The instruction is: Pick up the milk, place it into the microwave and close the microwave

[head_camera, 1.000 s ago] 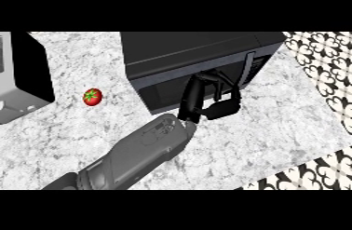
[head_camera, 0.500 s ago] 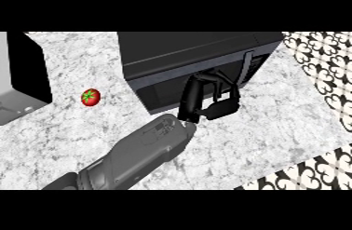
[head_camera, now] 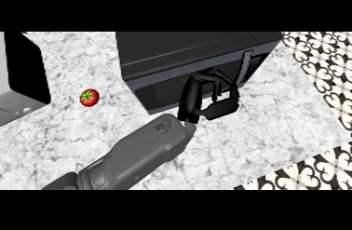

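Grey, smooth-cased forearm (head_camera: 134, 157) enters from the lower edge of the head view and runs diagonally up to a black hand (head_camera: 206, 98), judged to be the left hand, though only one arm shows. The fingers (head_camera: 223, 82) extend forward with a slight bend and lie against the front face of the microwave (head_camera: 199, 52), beside its vertical handle (head_camera: 245, 66); they curl round nothing and hold no object. The right hand does not appear in this view. The countertop (head_camera: 275, 126) is pale speckled stone, matte and flat. A small red tomato (head_camera: 89, 97) with a green calyx rests on it, well apart from the hand, to the left. The microwave is a dark rectangular box with a glossy flat top, and its door appears shut or very nearly shut. The milk is not visible anywhere; whether it sits inside the microwave cannot be confirmed. Judging from the closed-looking door and the hand pressed flat to it, the pick and place steps appear complete, with the door closing at or near its end. A dark panelled object (head_camera: 24, 71) stands at the far left, and patterned black-and-white tile (head_camera: 323, 47) borders the counter at the right.
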Available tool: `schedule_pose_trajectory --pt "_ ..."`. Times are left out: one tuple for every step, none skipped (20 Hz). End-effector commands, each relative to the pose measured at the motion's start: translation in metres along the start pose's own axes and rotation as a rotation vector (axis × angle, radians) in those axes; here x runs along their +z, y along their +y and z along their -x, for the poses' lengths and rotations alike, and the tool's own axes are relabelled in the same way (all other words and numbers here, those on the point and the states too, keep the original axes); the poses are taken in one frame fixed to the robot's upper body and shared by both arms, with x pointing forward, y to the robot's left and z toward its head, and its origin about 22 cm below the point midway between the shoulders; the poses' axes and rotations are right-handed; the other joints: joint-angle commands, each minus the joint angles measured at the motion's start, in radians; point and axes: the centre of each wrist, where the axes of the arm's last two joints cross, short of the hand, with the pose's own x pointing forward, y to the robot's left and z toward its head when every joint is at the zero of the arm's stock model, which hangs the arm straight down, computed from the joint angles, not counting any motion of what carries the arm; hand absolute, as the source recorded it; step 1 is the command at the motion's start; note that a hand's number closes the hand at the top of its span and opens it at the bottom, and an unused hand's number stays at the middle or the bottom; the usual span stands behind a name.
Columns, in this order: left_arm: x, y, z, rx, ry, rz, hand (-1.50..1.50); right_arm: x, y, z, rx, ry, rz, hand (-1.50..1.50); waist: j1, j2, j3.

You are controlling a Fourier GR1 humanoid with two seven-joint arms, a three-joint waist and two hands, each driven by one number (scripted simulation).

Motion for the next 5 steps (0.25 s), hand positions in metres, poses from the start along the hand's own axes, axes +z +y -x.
schedule_pose_trajectory --pt "-0.0242 0.0171 0.0027 -0.032 0.021 -0.108 1.5 -0.0017 0.0019 -0.0011 -0.006 0.001 -0.02 -1.5 -0.008 0.016 -0.001" --pt "-0.0231 0.017 0.004 -0.035 0.024 -0.107 1.5 -0.0018 0.0001 -0.0036 -0.002 0.008 -0.021 -1.5 -0.01 0.017 -0.001" --pt "-0.0229 0.0172 0.0044 -0.036 0.018 -0.109 1.5 -0.0039 0.0012 -0.0038 -0.006 0.004 -0.032 -1.5 -0.005 0.018 -0.001" --pt "-0.0236 0.0166 0.0037 -0.033 0.02 -0.104 1.5 -0.0027 0.0005 -0.0031 -0.008 0.004 -0.026 -1.5 -0.003 0.015 0.0" --pt "-0.0238 0.0158 0.0028 -0.036 0.009 -0.108 1.5 -0.0016 -0.0016 -0.0054 -0.004 0.003 -0.024 -1.5 -0.014 0.014 0.001"
